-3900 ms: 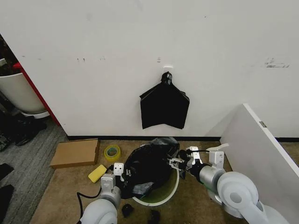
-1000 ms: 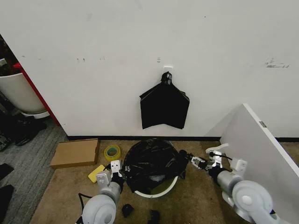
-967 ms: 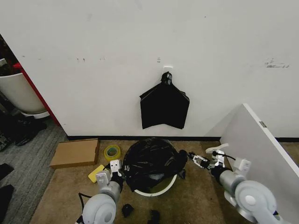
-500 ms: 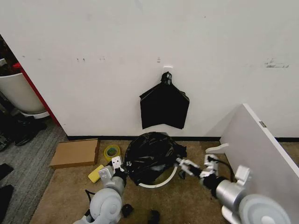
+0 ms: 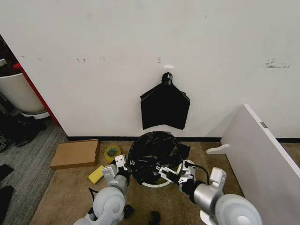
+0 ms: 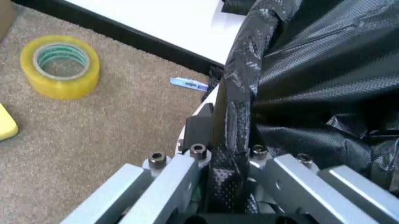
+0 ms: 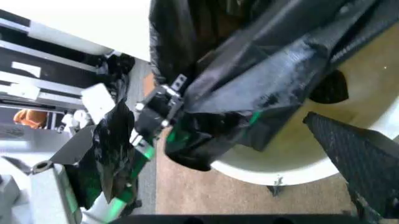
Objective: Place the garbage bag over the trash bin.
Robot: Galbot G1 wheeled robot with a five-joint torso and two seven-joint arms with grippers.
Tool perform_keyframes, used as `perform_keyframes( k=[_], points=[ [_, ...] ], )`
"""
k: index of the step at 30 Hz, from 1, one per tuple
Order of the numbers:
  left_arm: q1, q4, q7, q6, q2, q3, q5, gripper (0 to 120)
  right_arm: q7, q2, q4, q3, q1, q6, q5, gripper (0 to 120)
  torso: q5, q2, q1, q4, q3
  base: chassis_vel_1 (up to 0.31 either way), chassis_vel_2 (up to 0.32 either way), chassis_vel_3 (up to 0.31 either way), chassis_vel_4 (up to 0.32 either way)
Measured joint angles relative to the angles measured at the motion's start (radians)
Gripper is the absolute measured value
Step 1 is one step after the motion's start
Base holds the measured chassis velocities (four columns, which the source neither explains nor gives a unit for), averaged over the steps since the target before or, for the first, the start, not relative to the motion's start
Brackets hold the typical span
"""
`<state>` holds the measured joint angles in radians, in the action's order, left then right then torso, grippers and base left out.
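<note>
The garbage bag is crinkled glossy black and is draped over the top of the trash bin. A white arc of the bin's rim shows at the front. My left gripper sits at the bin's left side. In the left wrist view this gripper is shut on a taut strip of the bag. My right gripper is over the front right part of the bin, above the rim. In the right wrist view its fingers stand wide apart and open, facing the bag and the bin's rim.
A flat cardboard box, a yellow tape roll and a yellow sponge lie left of the bin. A bunch of black bags hangs on the wall. A white board leans at the right. Black scraps lie on the carpet.
My right gripper has left the bag's right side and swung round from the bin's right to its front. The bag has stayed spread over the bin. The left gripper has kept its hold.
</note>
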<state>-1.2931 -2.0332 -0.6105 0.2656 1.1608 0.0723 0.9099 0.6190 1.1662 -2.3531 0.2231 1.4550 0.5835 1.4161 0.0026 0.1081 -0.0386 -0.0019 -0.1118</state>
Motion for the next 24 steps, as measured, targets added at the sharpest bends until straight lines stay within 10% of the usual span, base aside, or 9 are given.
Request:
perform_keyframes(
  k=[24],
  points=[
    [-0.015, -0.007, 0.004, -0.003, 0.008, 0.009, -0.015, 1, -0.030, 0.022, 0.049, -0.050, -0.004, -0.017, -0.090, 26, 0.0000, 0.000, 0.000, 0.0000, 0.000, 0.000, 0.000, 0.000, 0.000]
  ],
)
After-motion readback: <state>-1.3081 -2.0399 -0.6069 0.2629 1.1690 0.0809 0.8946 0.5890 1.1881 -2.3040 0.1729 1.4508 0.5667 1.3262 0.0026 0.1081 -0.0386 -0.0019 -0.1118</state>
